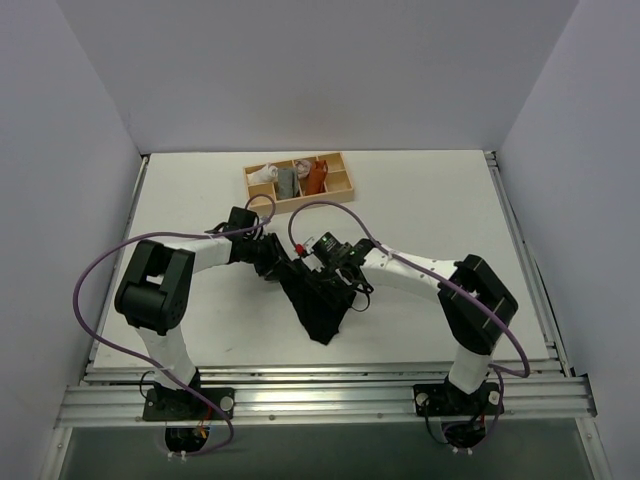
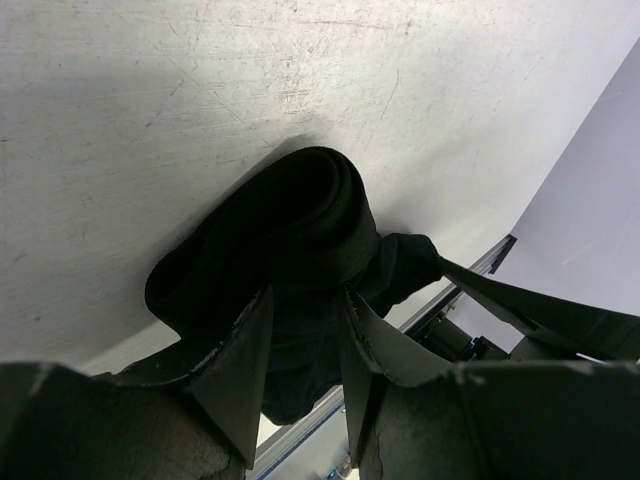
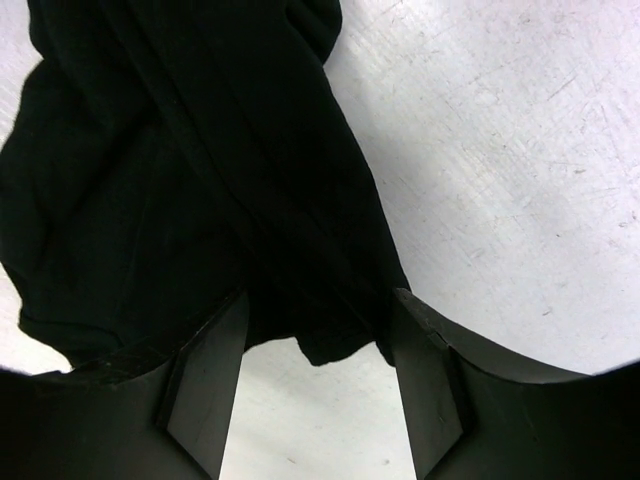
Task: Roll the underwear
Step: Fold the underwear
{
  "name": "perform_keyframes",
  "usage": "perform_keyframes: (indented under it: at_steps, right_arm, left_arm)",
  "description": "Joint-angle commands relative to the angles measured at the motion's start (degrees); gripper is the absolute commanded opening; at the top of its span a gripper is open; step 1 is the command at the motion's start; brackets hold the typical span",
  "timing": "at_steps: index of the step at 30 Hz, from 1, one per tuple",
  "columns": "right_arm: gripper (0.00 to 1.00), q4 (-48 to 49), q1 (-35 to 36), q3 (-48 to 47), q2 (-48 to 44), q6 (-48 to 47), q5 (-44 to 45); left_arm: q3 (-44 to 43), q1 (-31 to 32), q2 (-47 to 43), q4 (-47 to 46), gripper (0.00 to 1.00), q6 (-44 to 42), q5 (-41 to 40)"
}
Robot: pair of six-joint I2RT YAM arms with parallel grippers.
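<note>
The black underwear (image 1: 320,308) lies bunched in the middle of the table, between the two arms. In the left wrist view its far end is curled into a loose roll (image 2: 300,210). My left gripper (image 1: 272,258) (image 2: 307,300) comes in from the left, shut on a thick fold that fills the gap between its fingers. My right gripper (image 1: 337,276) (image 3: 320,300) is over the cloth's right side and stands open. Only the cloth's edge (image 3: 180,150) reaches between its fingers, with bare table showing there too.
A small wooden tray (image 1: 345,184) stands at the back of the table. It holds a white roll (image 1: 263,175), a grey roll (image 1: 288,181) and an orange-brown roll (image 1: 316,177). Metal rails (image 1: 320,385) run along the near edge. White walls enclose the table.
</note>
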State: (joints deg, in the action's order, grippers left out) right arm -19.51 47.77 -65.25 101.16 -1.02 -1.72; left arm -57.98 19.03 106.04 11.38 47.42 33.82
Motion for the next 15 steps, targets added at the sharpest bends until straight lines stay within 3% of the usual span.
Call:
perform_keyframes:
  at_steps: [1, 6, 15]
  right_arm:
    - [0.53, 0.78, 1.01, 0.21, 1.14, 3.03, 1.54]
    - [0.50, 1.67, 2.50, 1.53, 1.23, 6.28, 10.30]
    - [0.37, 0.70, 4.09, 2.50, -0.61, 8.75, 16.65]
  left_arm:
    - [-0.65, -0.13, 0.75, 0.66, 0.41, -1.72, -1.22]
    - [-1.17, -0.13, 0.57, 1.63, 0.41, -2.42, -1.04]
    - [-2.49, -0.13, 0.75, 4.00, 0.41, -3.82, -2.27]
